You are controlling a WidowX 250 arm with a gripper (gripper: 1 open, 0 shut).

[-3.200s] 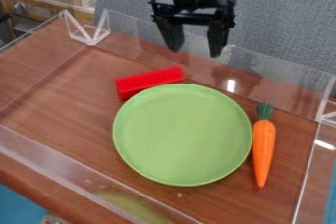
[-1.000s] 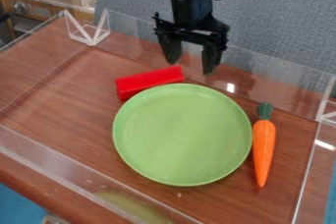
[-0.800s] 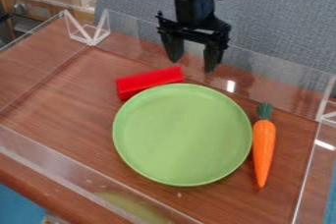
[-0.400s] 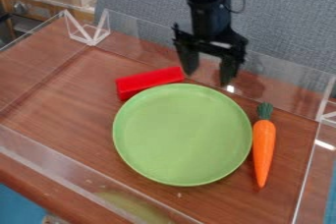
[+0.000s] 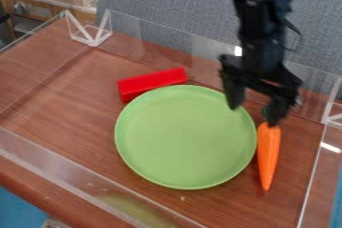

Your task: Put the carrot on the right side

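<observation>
The carrot (image 5: pixel 267 156) is orange with a dark green top and lies on the wooden table just right of the green plate (image 5: pixel 174 142), its tip pointing toward the front. My gripper (image 5: pixel 258 108) hangs pointing down right above the carrot's leafy end, jaws spread wide with nothing between them. One black finger (image 5: pixel 235 96) stands over the plate's right rim, the other over the carrot's top. The leafy top is partly hidden behind the fingers.
A red rectangular block (image 5: pixel 151 82) lies behind the plate at its upper left. Clear plastic walls (image 5: pixel 310 194) fence the table on all sides. A clear triangular stand (image 5: pixel 91 30) sits at the back left.
The arm swung from behind the red block to the right and down, ending over the carrot's top. The jaws stayed open. Carrot, plate and block have not moved.
</observation>
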